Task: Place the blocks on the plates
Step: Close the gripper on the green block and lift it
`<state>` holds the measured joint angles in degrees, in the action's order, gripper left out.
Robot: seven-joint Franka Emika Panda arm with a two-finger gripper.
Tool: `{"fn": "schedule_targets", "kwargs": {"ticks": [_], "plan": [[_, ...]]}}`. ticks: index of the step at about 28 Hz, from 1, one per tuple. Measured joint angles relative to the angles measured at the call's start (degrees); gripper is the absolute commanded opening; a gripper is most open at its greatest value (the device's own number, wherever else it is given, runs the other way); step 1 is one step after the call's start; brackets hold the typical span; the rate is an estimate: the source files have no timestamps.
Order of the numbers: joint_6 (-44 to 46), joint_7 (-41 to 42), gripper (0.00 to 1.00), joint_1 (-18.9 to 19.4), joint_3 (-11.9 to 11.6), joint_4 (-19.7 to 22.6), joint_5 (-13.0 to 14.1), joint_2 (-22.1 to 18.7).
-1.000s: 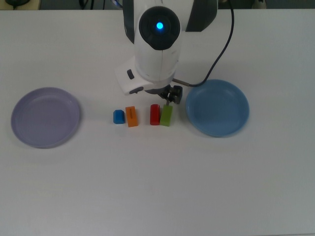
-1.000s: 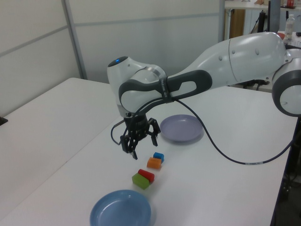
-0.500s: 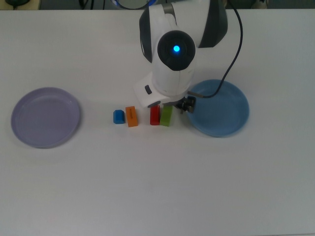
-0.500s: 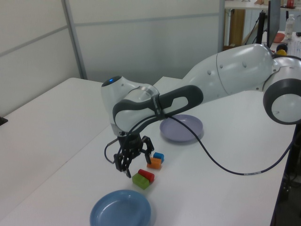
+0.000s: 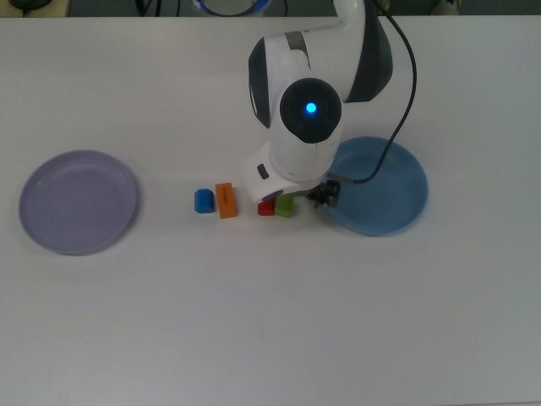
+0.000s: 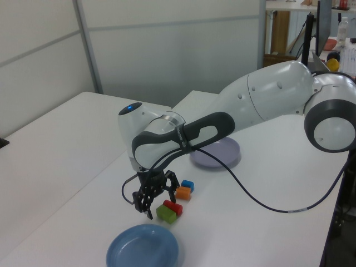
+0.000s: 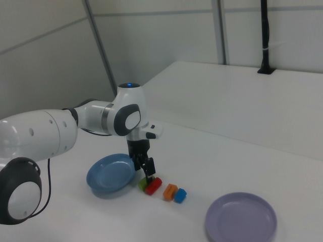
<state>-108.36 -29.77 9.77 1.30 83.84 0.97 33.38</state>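
Left view, near to far. Blue plate (image 6: 143, 248) on the white counter (image 6: 67, 167). Green block (image 6: 164, 213) (red block (image 6: 174, 207) touching it); gripper (image 6: 149, 196) low just beside, jaws apparently spread, holding nothing. Orange block (image 6: 183, 193), blue block (image 6: 188, 184). Lavender plate (image 6: 211, 158), farthest, bare.

glossy white arm (image 6: 261, 100), matt white table (image 5: 270, 321).
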Motion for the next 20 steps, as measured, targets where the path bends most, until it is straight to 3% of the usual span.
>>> {"fn": "schedule_targets", "kwargs": {"ticks": [3,4,9,12,20], "plan": [[-0.24,0.00,0.78,0.07,0.00,0.00,0.00,0.31],[-0.29,0.00,0.70,0.10,0.00,0.00,0.00,0.39],[-0.34,0.00,0.69,0.15,0.00,0.00,0.00,0.53],[-0.34,0.00,0.64,0.16,0.00,0.00,0.00,0.54],[-0.35,0.00,0.64,0.16,0.00,0.00,0.00,0.55]]}}
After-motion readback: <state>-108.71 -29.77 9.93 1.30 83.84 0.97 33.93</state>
